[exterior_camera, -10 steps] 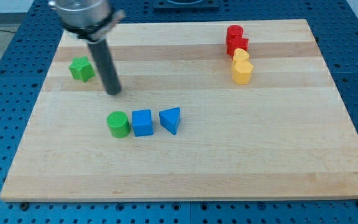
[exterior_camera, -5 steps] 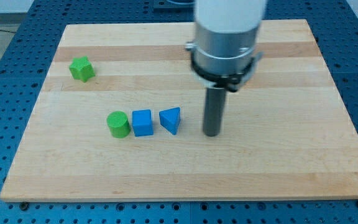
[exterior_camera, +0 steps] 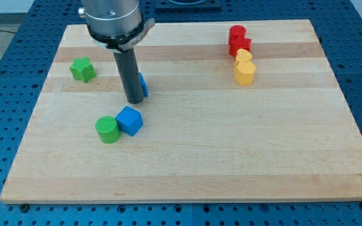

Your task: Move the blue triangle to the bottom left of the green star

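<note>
The green star (exterior_camera: pixel 82 69) lies near the board's upper left. The blue triangle (exterior_camera: pixel 142 85) is mostly hidden behind my rod; only a sliver shows at the rod's right side, right of the star. My tip (exterior_camera: pixel 134 100) rests on the board against the triangle's left-lower side, between the star and the triangle.
A blue cube (exterior_camera: pixel 129 120) and a green cylinder (exterior_camera: pixel 107 130) sit touching below my tip. Two red blocks (exterior_camera: pixel 237 39) and two yellow blocks (exterior_camera: pixel 244 68) cluster at the upper right. The wooden board (exterior_camera: pixel 231 157) lies on a blue pegboard.
My rod swung from right of the blocks to the upper left. The blue triangle moved up and left. The blue cube and green cylinder were shoved left and rotated.
</note>
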Robot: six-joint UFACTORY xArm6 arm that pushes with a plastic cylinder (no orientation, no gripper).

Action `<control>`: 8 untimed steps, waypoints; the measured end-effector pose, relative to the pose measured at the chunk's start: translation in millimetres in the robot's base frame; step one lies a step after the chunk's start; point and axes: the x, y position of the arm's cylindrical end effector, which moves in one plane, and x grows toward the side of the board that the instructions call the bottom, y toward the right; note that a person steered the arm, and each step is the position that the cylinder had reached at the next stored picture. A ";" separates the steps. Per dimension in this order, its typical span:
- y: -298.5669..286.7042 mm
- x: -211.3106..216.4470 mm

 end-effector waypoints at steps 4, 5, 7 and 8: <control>25.3 -50.0; 42.6 -46.5; -2.0 -21.4; -47.4 -21.4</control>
